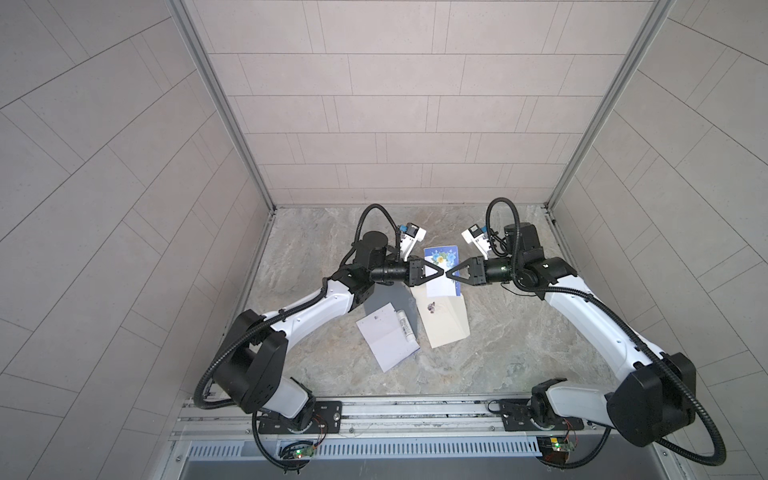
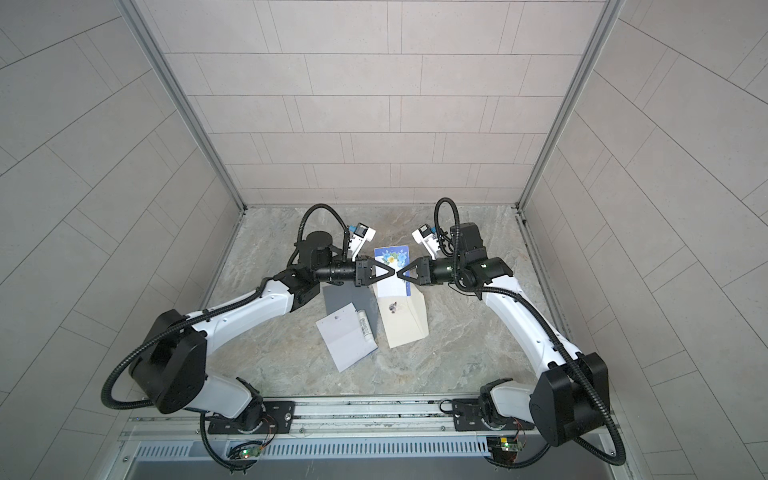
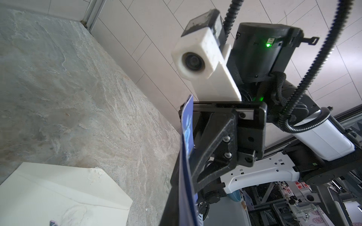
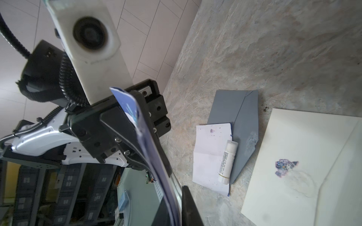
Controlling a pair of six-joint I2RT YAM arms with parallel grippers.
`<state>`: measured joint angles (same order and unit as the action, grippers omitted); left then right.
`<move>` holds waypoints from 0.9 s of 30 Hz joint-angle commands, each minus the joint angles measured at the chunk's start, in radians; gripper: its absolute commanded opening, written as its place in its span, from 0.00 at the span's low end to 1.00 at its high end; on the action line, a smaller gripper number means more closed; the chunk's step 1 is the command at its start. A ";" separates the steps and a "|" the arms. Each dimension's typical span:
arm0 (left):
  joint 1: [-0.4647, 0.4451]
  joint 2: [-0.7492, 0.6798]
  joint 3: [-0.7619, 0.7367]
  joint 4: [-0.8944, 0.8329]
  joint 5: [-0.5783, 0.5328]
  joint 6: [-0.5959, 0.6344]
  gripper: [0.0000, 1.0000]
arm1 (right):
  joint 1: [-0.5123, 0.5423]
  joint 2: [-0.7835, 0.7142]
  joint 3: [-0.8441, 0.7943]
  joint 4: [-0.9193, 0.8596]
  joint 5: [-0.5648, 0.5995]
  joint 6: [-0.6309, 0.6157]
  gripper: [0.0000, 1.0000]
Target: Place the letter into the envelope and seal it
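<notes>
My left claw (image 1: 440,274) and my right claw (image 1: 450,275) meet tip to tip above the middle of the table (image 1: 519,340). Both are pinching the letter (image 1: 441,255), a blue flowered card seen edge-on in both wrist views. Its near end hangs over the far end of the cream envelope (image 1: 449,326), which lies flat. To the left lie a grey envelope (image 1: 390,300) and a white folded sheet (image 1: 384,338), with a glue stick (image 1: 406,327) along the sheet's right edge.
</notes>
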<state>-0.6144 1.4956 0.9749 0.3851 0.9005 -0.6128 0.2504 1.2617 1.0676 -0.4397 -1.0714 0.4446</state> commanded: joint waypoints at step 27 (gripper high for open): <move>-0.175 0.333 0.266 -0.856 -0.459 0.453 0.62 | 0.067 0.357 0.065 -0.389 0.763 -0.112 0.00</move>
<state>-0.7872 1.7832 1.1881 -0.3676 0.4328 -0.2176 0.3000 1.5970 1.1160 -0.7803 -0.3733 0.3538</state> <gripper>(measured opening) 0.624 0.042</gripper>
